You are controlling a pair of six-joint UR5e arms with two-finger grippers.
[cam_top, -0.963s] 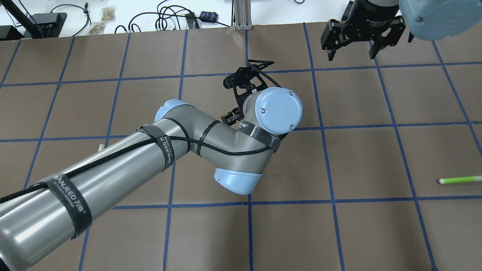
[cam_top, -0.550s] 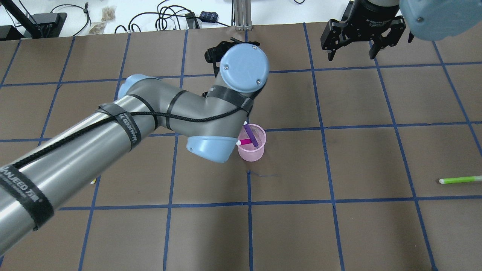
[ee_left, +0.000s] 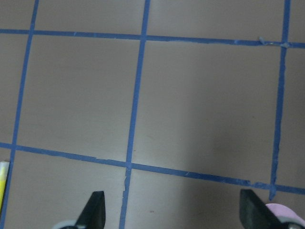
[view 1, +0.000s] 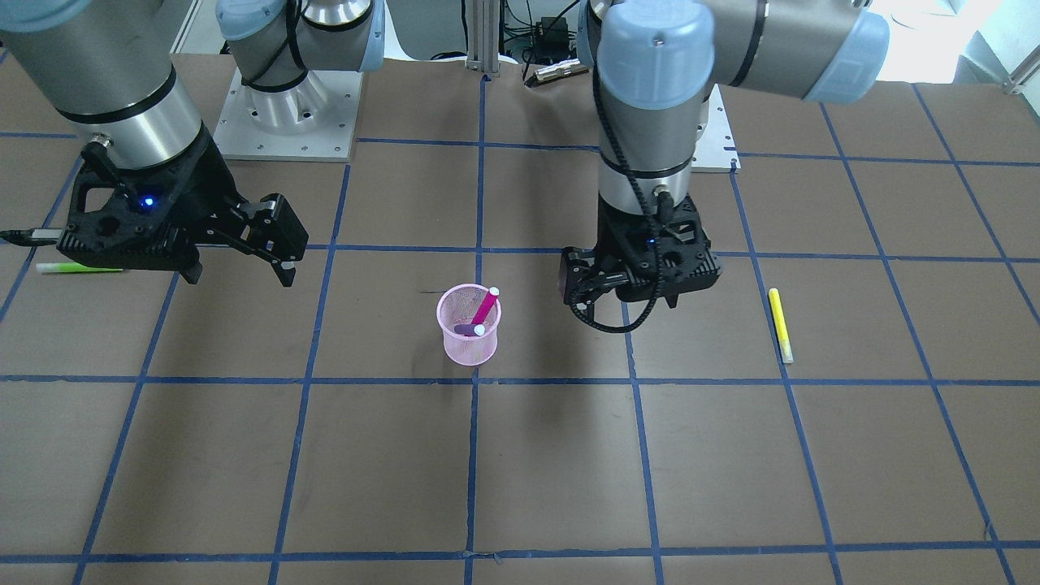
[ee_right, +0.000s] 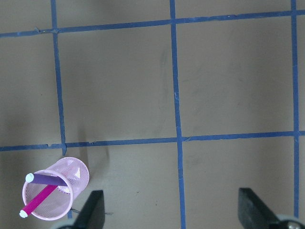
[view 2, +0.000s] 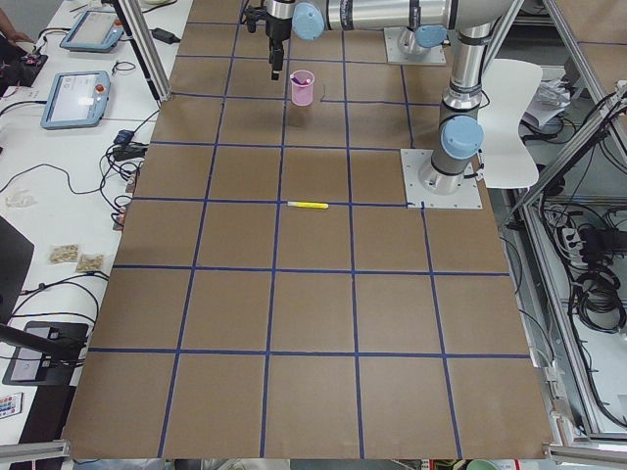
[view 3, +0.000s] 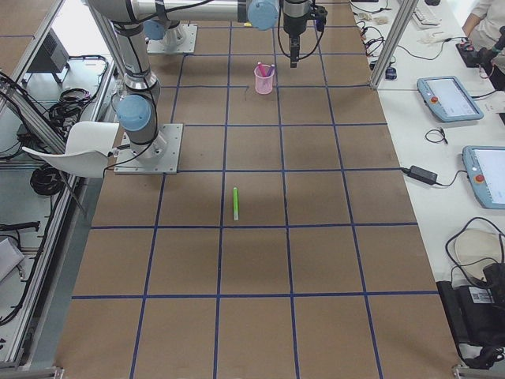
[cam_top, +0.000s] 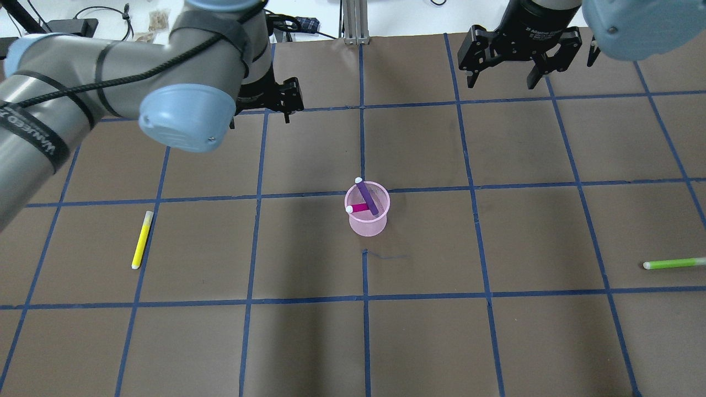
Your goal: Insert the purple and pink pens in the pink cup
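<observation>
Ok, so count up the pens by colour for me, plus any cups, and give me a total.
purple pen: 1
pink pen: 1
yellow pen: 1
green pen: 1
pink cup: 1
Total: 5

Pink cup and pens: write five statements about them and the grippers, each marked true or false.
1. The purple pen leans inside the pink cup. True.
2. The pink pen lies outside the cup. False: it is in the cup too.
3. The left gripper grips the yellow pen. False: it is open and empty; that pen lies on the table.
4. The right gripper is open. True.
5. The green pen is in the cup. False: it lies on the table, apart from it.
</observation>
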